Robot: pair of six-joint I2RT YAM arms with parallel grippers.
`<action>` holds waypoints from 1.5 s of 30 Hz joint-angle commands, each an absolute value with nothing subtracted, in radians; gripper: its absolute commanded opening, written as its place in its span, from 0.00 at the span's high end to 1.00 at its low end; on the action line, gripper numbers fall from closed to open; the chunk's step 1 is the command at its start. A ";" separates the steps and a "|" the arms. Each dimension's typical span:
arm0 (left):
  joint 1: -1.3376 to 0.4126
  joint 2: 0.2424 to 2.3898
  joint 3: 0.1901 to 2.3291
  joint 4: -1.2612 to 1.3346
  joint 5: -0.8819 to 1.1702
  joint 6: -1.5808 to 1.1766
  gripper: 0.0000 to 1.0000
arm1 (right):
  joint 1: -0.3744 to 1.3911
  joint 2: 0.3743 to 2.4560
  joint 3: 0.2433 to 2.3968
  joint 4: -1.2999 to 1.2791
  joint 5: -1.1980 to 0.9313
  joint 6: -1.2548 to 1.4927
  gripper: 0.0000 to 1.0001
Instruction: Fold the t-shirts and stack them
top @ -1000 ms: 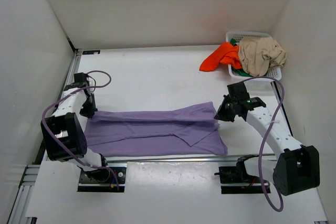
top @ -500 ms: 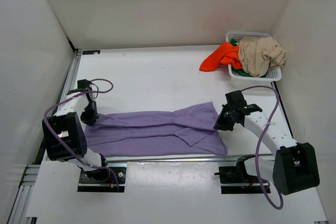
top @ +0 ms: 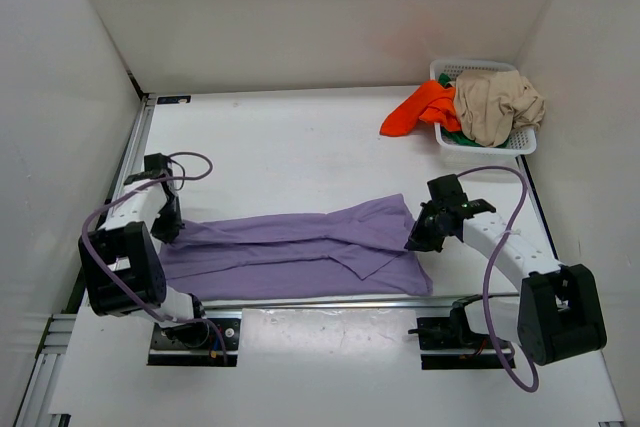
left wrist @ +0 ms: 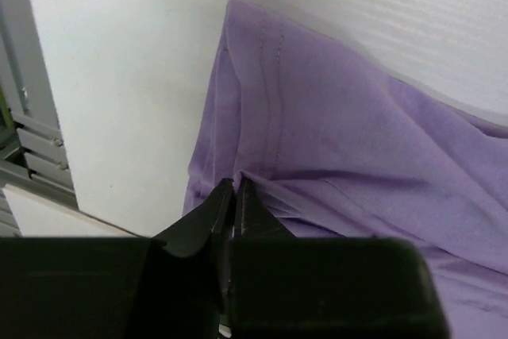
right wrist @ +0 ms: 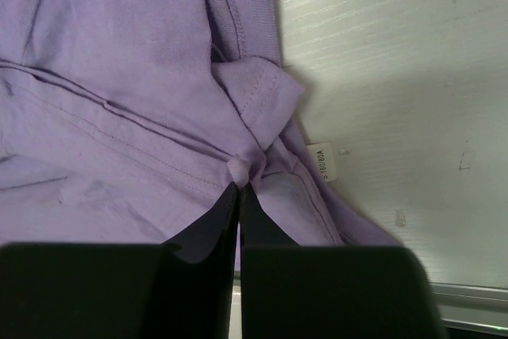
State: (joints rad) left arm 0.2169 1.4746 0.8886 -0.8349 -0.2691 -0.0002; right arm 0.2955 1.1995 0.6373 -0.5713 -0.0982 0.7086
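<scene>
Top external view: white tabletop [top: 300, 137], plain white walls [top: 300, 7] around. The purple t-shirt [top: 300, 247] lies stretched along the near edge, left jaws clamped on one end, right jaws pinching the other. An orange t-shirt [top: 420, 109], tan t-shirt [top: 495, 107] and green t-shirt [top: 455, 135] heap in a white basket [top: 500, 147], far right corner. The purple shirt's small white tag [right wrist: 323, 162] has blurred print.

A white plastic mesh basket [top: 463, 69] is sitting at the far right corner of the white counter [top: 300, 147], close beside the right wall [top: 590, 47]. Plain white walls are enclosing the counter at the back and on both sides. A metal rail [top: 330, 299] is running along its near edge, and another rail [top: 137, 142] is lying along its left edge, beside the left wall.
</scene>
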 commanded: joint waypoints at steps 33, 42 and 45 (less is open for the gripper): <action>0.052 1.483 1.141 -1.012 -0.344 0.000 0.53 | 0.302 1.244 0.629 -0.561 -0.087 0.680 1.00; 0.265 1.523 0.973 -0.937 -0.236 0.000 0.59 | 0.302 1.299 0.693 -0.618 -0.086 0.640 1.00; 0.299 1.545 0.982 -0.937 -0.132 0.000 0.59 | 0.302 1.328 0.725 -0.655 -0.060 0.631 1.00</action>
